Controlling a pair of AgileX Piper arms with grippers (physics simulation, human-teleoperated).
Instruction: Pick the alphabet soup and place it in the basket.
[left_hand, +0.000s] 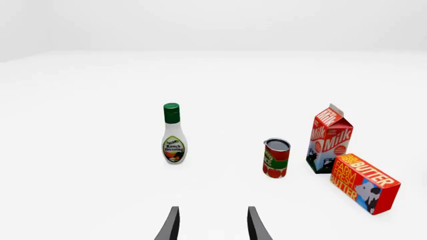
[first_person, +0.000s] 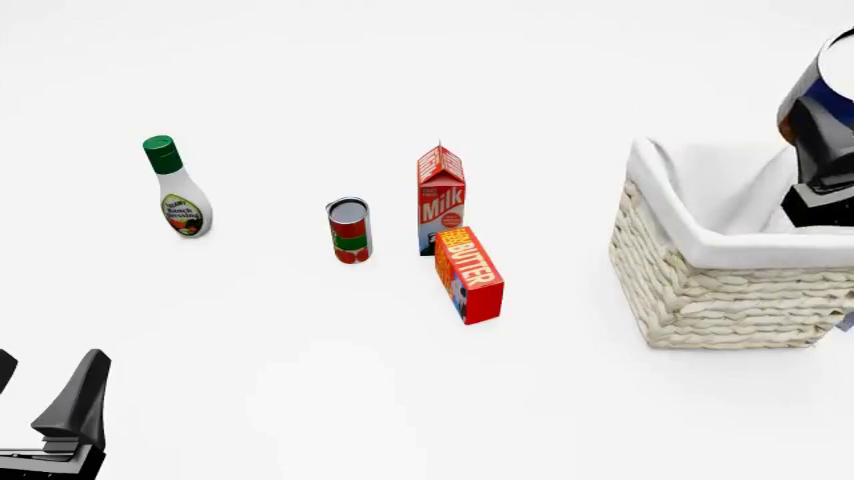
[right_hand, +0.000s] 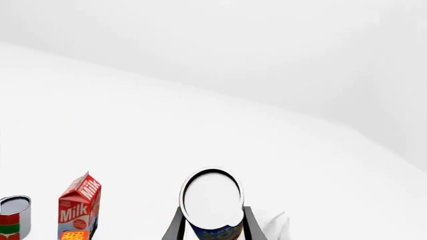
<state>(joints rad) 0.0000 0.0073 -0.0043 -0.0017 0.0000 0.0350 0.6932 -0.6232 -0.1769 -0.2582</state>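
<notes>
The alphabet soup (right_hand: 212, 200), a can with a silver top and a dark blue label, sits between the fingers of my right gripper (right_hand: 212, 224), which is shut on it. In the front view my right arm (first_person: 817, 125) hangs over the far right part of the basket (first_person: 721, 290), a large cream wicker basket with white cloth lining. I cannot make out the can in that view. My left gripper (first_person: 47, 390) is open and empty at the near left edge, far from the basket; it also shows in the left wrist view (left_hand: 212, 225).
A ranch dressing bottle (first_person: 176, 188) stands at the left. A red and green can (first_person: 350, 230), a milk carton (first_person: 442, 198) and a butter box (first_person: 469, 273) stand in the middle, left of the basket.
</notes>
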